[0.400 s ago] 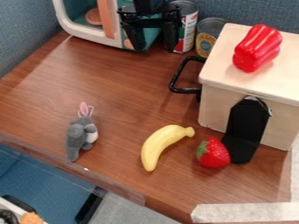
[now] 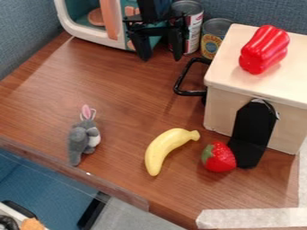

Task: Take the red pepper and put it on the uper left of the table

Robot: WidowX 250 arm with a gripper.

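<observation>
So the red pepper (image 2: 264, 49) is sitting up on the wooden box (image 2: 221, 110), off to the right of my claw (image 2: 160, 59) in the camera view. Its long side runs roughly back to front with a slight slant, near end leaning left. My claw's wide, fingers spread across the view, so I'd guess barely any twist is needed to pinch it the narrow way. Main job is going right and over the box top, though how high I am is hard to judge from this angle. If I swing low I could snag the black handle (image 2: 189, 93) or the short can (image 2: 212, 42). The strawberry (image 2: 220, 158), banana (image 2: 160, 147) and grey bunny (image 2: 78, 141) are on the tabletop (image 2: 120, 90) up front, no bother. Drop spot's back left, near the toy oven (image 2: 99, 40).
</observation>
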